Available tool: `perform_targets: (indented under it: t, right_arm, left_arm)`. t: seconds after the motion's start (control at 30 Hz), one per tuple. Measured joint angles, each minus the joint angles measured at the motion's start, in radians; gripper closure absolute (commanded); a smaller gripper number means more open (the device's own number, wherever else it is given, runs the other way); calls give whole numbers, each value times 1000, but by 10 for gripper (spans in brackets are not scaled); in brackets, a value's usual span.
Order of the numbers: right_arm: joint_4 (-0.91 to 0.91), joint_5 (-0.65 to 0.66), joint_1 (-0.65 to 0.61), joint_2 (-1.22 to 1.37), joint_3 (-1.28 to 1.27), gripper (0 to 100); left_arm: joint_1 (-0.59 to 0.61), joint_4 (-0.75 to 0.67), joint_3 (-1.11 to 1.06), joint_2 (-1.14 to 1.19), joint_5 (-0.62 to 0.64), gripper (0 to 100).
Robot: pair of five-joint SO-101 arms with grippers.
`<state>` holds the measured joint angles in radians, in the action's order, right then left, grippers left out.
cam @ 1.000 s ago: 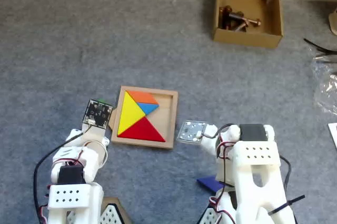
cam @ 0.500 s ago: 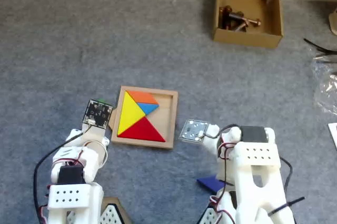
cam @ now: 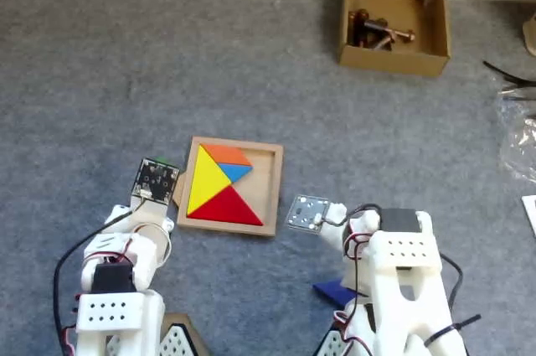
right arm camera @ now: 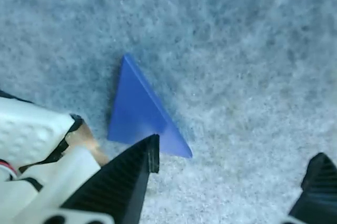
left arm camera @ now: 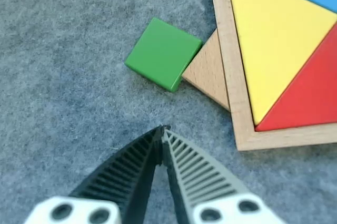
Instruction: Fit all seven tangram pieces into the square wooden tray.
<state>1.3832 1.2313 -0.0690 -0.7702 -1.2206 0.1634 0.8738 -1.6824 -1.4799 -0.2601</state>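
Left fingers (left arm camera: 134,168) are pressed together over the table (cam: 126,63); right fingers (right arm camera: 124,182) are spread above one blue triangle (right arm camera: 139,110), at 5 o'clock from the tray (cam: 239,144). The tray holds four pieces (cam: 209,178); its 3 o'clock strip appears bare. One green square (left arm camera: 163,52) touches one wooden triangle (left arm camera: 208,68), which lies against the tray's 9 o'clock edge.

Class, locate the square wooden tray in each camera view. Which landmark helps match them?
High view: wooden tray near the picture's centre.
Left wrist view: its corner beside the green square, beyond the left gripper.
Right wrist view: faces the dark blue triangle.
Shared landmark: the yellow triangle inside it.
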Motion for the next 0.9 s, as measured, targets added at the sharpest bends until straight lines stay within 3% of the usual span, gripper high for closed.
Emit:
perform_targets:
  t: [0.37, 0.77, 0.9]
  right_arm:
    - [14, -278, -2, 12, 92, 595]
    - [17, -456, -2, 12, 199, 595]
    - [17, -577, -2, 12, 212, 595]
  left_arm:
    - [0, 0, 0, 0, 0, 993]
    - [0, 0, 0, 0, 0, 993]
    - [0, 0, 0, 0, 0, 993]
